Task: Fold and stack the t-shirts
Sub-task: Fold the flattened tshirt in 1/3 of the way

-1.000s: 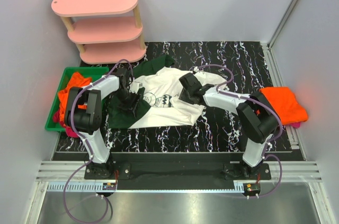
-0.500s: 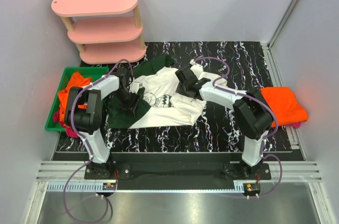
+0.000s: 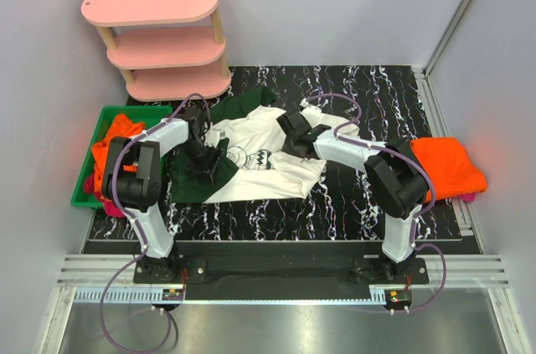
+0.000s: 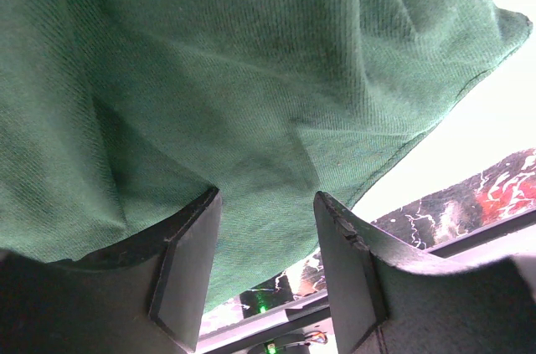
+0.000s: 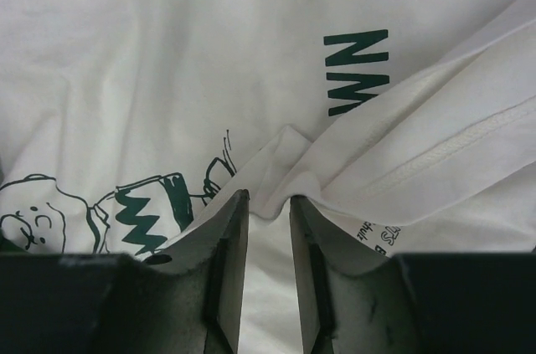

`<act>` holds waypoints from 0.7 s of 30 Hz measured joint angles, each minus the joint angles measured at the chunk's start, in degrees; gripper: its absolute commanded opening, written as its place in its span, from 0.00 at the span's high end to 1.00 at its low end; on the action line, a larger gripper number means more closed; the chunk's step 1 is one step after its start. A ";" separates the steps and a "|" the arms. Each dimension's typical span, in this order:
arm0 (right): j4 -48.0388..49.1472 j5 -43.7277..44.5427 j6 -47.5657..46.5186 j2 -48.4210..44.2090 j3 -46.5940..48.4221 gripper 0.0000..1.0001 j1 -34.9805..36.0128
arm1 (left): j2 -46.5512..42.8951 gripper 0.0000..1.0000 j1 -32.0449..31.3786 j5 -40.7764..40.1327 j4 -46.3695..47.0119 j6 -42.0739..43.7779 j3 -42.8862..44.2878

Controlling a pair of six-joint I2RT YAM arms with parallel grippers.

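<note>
White t-shirt (image 3: 264, 168) lies spread face-up on the marbled table (image 3: 377, 103), centre-left; both arms are over it. Right gripper (image 5: 269, 197) is closing on a raised fold of the white cloth near the lettering, jaws narrow with the ridge filling the gap; I can't make out how deep the fold goes between them. Left gripper (image 4: 268, 195) sits at the dark green sleeve (image 4: 251, 78); the cloth lies beneath the fingers (image 4: 188, 262) and their tips are in view; the jaws stand apart with green fabric in the gap, but I cannot tell whether it is pinched or only lying there. From above, the arm covers that contact. Orange t-shirt (image 3: 448, 166) lies folded at the table's right edge, with a magenta sliver (image 3: 466, 197) under it, mostly hidden. Green bin (image 3: 82, 191) on the left holds an orange and magenta heap (image 3: 109, 149), partly blocked by the left arm; I can't count the pieces.
</note>
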 measured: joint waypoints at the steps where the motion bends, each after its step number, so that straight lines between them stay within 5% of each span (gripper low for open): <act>1: -0.07 0.07 0.00 0.00 -0.20 0.71 -0.04 | 0.00 0.45 0.00 0.02 0.00 0.00 0.00; 6: -0.94 0.24 -0.20 0.28 -0.70 1.00 -0.33 | 0.00 0.45 0.00 0.00 0.00 0.02 0.00; 15: -3.52 4.15 -0.22 -0.76 -3.45 1.00 -0.70 | 0.00 0.47 0.00 -0.11 -0.02 0.31 0.00; 21: -14.27 11.26 0.20 -10.99 -6.93 1.00 -0.76 | 0.00 0.49 0.00 -0.20 0.02 0.52 -0.09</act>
